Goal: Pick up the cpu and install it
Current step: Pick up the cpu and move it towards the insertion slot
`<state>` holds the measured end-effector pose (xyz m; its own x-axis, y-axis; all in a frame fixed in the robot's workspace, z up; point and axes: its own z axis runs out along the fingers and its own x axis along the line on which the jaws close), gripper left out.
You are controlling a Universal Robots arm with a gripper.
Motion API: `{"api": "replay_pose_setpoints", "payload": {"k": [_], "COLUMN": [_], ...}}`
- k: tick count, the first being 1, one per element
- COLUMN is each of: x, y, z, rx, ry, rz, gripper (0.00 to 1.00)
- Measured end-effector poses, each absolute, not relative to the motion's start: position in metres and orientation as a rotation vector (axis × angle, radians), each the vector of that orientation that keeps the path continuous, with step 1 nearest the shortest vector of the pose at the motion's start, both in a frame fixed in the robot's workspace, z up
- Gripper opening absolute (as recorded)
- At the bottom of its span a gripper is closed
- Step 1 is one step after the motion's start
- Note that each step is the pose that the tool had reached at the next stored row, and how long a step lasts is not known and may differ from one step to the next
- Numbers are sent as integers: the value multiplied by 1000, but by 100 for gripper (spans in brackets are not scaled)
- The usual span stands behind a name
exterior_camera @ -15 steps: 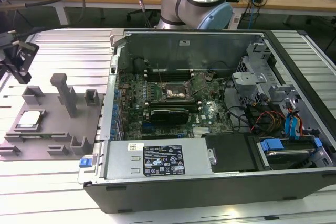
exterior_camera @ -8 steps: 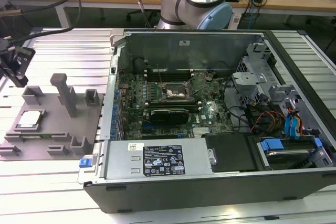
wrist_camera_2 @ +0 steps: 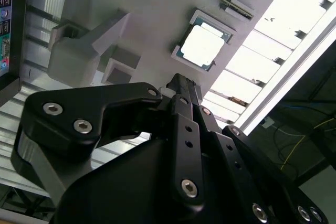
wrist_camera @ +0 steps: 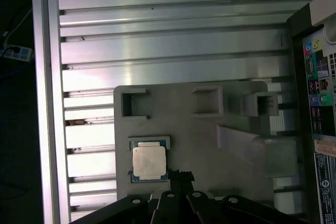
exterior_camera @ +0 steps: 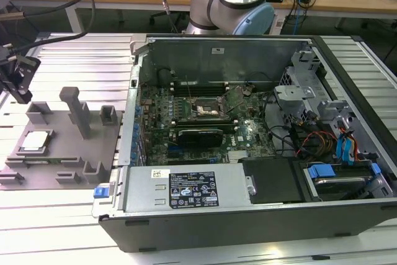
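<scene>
The cpu (exterior_camera: pixel 35 141) is a small square chip with a pale silvery top, lying flat in a recess of the grey holder plate (exterior_camera: pixel 62 153) at the exterior view's left. It also shows in both wrist views, as the cpu (wrist_camera_2: pixel 203 45) and the cpu (wrist_camera: pixel 149 162). My black gripper (exterior_camera: pixel 17 79) hangs above the plate's far left corner, apart from the chip. Its fingertips (wrist_camera_2: pixel 177 83) meet with nothing between them, and in the first wrist view the gripper (wrist_camera: pixel 181 174) sits just beside the chip. The dark socket (exterior_camera: pixel 207 108) lies on the motherboard inside the open computer case (exterior_camera: pixel 186 193).
The grey plate carries upright posts (exterior_camera: pixel 75 111) and small blocks around the chip. It rests on a ribbed aluminium table (wrist_camera: pixel 173 56). The case wall (exterior_camera: pixel 132 100) stands between the plate and the motherboard. Drive cages and cables (exterior_camera: pixel 335 134) fill the case's right side.
</scene>
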<state>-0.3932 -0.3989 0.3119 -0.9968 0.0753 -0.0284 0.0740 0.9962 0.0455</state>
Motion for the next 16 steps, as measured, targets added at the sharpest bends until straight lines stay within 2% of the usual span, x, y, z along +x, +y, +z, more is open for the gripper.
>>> {"api": "replay_pose_setpoints", "payload": {"k": [9, 16], "x": [-394, -405], "y": [-399, -399], "z": [310, 290], "rx": [116, 116], "ry": [3108, 3107], "rz": [69, 69], "gripper": [11, 11]}}
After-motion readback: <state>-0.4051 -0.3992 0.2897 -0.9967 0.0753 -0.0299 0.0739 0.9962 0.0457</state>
